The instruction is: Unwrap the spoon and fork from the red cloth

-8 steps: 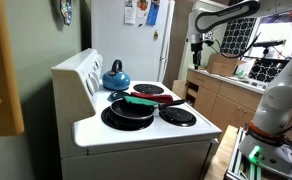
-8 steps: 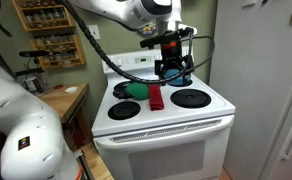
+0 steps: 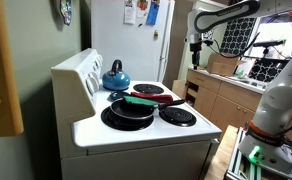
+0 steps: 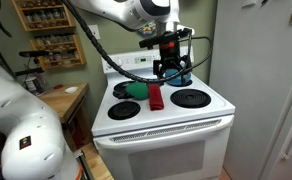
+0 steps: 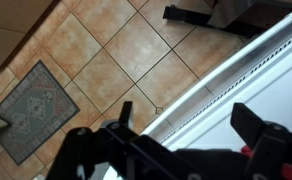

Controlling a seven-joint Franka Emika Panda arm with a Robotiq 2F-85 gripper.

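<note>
The red cloth (image 4: 156, 97) lies folded on the white stove top (image 4: 171, 122) between the burners; it also shows in an exterior view (image 3: 146, 91). No spoon or fork shows. My gripper (image 4: 173, 68) hangs open and empty above the front edge of the stove, well above the cloth, and appears high up in an exterior view (image 3: 196, 44). In the wrist view the two black fingers (image 5: 186, 120) are spread apart over the stove's white edge and the tiled floor, with a red sliver (image 5: 248, 152) at the lower right.
A black frying pan (image 3: 128, 113) with a green-handled item (image 3: 140, 101) sits on a back burner. A blue kettle (image 3: 114, 75) stands at the back. Wooden cabinets (image 3: 218, 98) and a counter lie beyond the stove. A patterned rug (image 5: 31, 110) lies on the floor.
</note>
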